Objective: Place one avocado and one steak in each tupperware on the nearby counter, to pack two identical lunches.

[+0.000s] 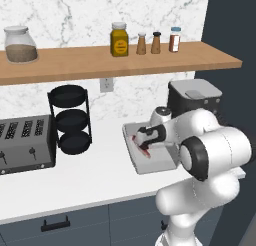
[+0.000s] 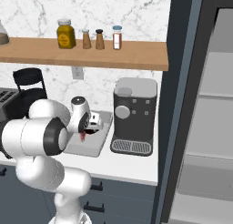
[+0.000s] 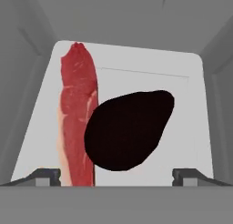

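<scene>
A light grey tupperware (image 1: pixel 134 159) (image 2: pixel 96 148) (image 3: pixel 195 104) stands on the white counter (image 1: pixel 90 177), just left of the coffee machine. Inside it, a long red steak (image 3: pixel 77 114) (image 1: pixel 145 152) (image 2: pixel 83 136) lies along one side. A near-black avocado (image 3: pixel 129 129) rests against the steak on the box floor. My gripper (image 3: pixel 116 175) (image 1: pixel 142 139) (image 2: pixel 93 123) hangs low over the box. It is open, its fingertips (image 3: pixel 45 175) wide apart on either side of the avocado and clear of it.
A dark coffee machine (image 1: pixel 194 97) (image 2: pixel 133 116) stands close to the box on its right. A toaster (image 1: pixel 25 145) and a black three-tier rack (image 1: pixel 70 117) stand at the left. A wooden shelf (image 1: pixel 100 62) with jars hangs above. Grey open shelving (image 2: pixel 214 104) rises at the far right.
</scene>
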You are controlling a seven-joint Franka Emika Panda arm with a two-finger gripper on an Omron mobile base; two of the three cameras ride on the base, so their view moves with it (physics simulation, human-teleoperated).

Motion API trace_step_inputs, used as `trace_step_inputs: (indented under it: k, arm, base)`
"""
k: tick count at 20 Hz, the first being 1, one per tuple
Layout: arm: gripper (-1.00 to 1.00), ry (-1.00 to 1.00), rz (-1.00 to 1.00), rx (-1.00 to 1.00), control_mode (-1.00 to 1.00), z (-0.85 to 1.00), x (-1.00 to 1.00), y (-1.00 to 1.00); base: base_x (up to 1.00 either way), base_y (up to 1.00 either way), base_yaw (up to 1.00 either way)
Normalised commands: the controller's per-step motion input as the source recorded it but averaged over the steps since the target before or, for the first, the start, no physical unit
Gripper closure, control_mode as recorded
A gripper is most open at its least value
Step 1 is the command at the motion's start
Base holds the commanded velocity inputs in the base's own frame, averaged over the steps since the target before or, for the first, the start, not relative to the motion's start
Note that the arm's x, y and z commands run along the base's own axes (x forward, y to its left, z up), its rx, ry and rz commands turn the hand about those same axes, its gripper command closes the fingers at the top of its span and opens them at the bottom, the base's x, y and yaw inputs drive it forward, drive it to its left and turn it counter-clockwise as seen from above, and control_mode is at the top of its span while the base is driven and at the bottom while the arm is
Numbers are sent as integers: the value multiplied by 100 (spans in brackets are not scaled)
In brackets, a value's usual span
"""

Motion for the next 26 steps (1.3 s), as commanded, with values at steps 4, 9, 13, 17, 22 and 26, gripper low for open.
trace_step_inputs:
  k: [4, 9, 13, 17, 22, 26]
  arm:
    - [-100, -10, 0, -3, -100, 72, -67, 19]
    - [-100, -21, 0, -11, -100, 73, -79, 42]
    - [-100, -29, 0, -15, -100, 62, -81, 56]
    - [-100, -33, 0, -9, -100, 61, -79, 53]
    - [-100, -36, 0, -4, -100, 60, -84, 56]
    - [-100, -42, 0, -1, -100, 55, -79, 52]
  base:
    - [0, 0, 0]
    - [0, 0, 0]
    - [0, 0, 0]
    - [0, 0, 0]
    - [0, 0, 0]
    - [0, 0, 0]
